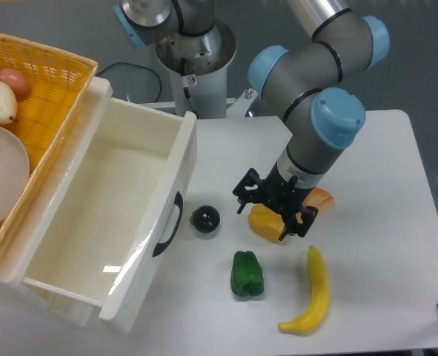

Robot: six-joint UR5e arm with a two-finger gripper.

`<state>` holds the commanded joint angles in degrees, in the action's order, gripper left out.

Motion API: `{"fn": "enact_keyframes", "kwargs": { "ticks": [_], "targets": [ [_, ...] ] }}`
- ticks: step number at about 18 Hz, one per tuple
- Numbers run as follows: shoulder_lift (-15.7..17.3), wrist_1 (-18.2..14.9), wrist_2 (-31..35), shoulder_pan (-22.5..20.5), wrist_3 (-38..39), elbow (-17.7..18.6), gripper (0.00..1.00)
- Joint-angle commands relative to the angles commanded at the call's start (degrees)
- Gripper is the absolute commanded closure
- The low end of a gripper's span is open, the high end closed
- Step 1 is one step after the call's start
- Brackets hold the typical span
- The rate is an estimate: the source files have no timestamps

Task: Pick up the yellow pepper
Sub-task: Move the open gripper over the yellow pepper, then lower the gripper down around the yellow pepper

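The yellow pepper (265, 222) is a small glossy yellow-orange lump on the white table, right of centre. My gripper (273, 215) is over it, black fingers spread on either side of the pepper, one near its upper left and one at its lower right. The jaws look open over it; the upper-left pad does not touch it, but I cannot tell whether the lower-right one does. The arm's wrist hides the pepper's top right part.
A dark green pepper (247, 274) lies just below, a yellow banana (312, 292) to its right. A black ball (204, 219) sits by the open white drawer (93, 215). An orange piece (322, 198) lies behind the gripper. A yellow basket (52, 74) with fruit stands at far left.
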<state>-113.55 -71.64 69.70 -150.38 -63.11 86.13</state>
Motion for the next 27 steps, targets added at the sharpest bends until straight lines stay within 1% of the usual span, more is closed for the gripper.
{"fn": "enact_keyframes", "kwargs": {
  "ticks": [2,4,7,9,11,15,20,24,27],
  "targets": [
    [-0.36,1.5,0.0,-0.18,0.44,1.75,0.0],
    [-0.18,4.13,0.09,-0.27,0.26,3.08,0.0],
    [-0.27,4.49,3.59,-0.18,-0.52,3.08,0.0],
    [-0.44,4.67,6.32,0.08,-5.59,3.08,0.0],
    [-0.62,4.67,6.42,0.17,-9.56,3.08,0.0],
    [-0.27,4.67,6.77,0.78,-13.7,2.29,0.0],
    [-1.15,4.5,7.73,1.58,-26.25,1.94,0.0],
    [-1.23,4.67,14.84,2.37,-40.4,1.94,0.0],
    [-1.41,4.76,16.17,2.55,-46.12,2.37,0.0]
  ]
}}
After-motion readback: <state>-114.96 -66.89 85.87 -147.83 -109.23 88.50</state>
